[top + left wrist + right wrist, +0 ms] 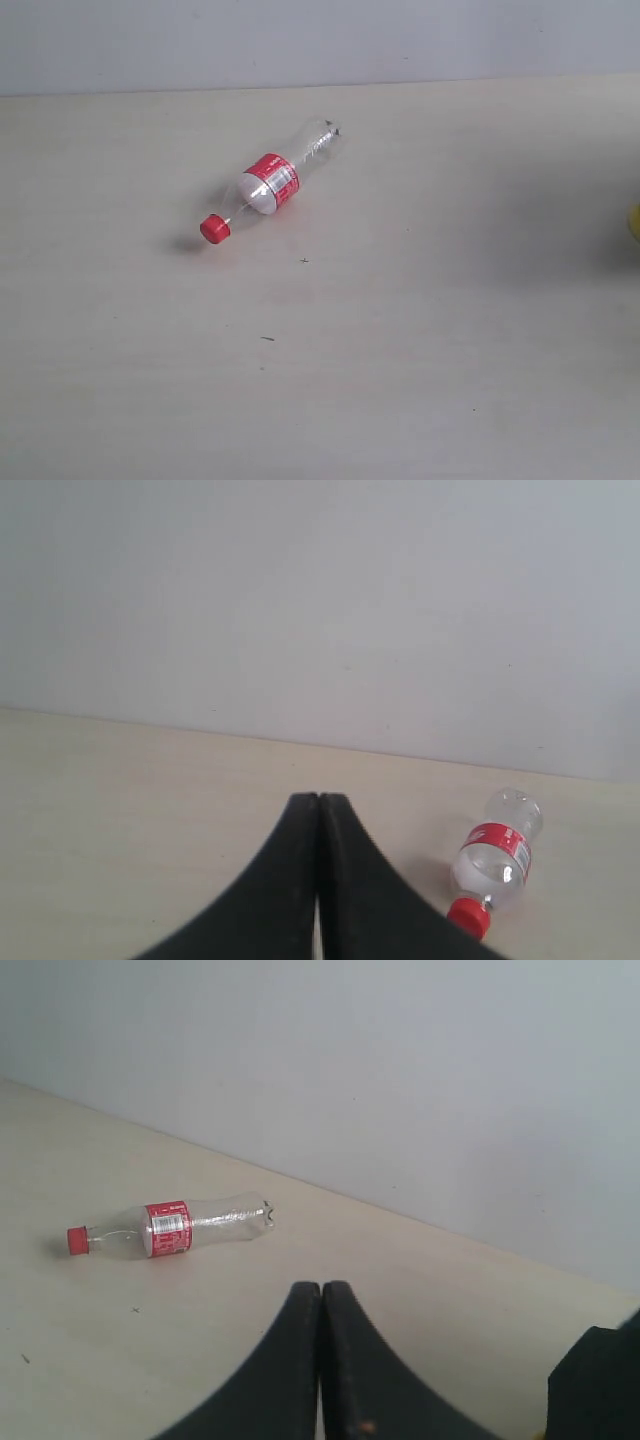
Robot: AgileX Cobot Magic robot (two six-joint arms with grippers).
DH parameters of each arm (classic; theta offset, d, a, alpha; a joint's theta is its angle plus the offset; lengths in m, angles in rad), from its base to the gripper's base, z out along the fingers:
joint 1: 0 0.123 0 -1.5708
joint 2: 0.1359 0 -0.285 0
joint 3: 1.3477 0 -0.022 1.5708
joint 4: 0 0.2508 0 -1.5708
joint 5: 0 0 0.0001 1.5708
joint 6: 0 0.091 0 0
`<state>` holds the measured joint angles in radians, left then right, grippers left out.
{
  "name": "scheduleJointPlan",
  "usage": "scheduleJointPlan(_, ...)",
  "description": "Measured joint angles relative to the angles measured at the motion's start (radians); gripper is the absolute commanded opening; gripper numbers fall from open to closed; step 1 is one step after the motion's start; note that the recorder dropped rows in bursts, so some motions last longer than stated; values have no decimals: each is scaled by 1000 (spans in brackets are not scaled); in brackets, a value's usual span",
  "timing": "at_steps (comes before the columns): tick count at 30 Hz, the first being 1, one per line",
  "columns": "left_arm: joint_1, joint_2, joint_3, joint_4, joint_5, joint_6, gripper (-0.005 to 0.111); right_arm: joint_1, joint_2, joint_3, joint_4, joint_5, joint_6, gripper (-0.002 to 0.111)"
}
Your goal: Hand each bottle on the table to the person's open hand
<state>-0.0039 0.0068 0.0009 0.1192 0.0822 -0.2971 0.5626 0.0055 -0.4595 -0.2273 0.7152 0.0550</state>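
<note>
A clear, glossy plastic bottle (272, 185) with a shiny red cap (214, 229) lies on a matt, pale wood-grain tabletop (420, 340).

Plain pale grey wall (300, 40), soft even light

A bottle (268, 186) lies on its side on the table (450, 350), left of the middle and nearer the far edge, where the wall (300, 40) rises. Its cap (214, 229) points toward the near left, its base toward the far right.
</note>
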Motion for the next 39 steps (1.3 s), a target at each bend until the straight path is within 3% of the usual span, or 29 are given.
scheduleJointPlan(31,0,0,0,0,-7,0,0,0,0,0,0,2,0,0)
scheduleJointPlan(36,0,0,0,0,-123,-92,0,0,0,0,0,2,0,0)
scheduleJointPlan(39,0,2,0,-19,-348,-165,0,0,0,0,0,2,0,0)
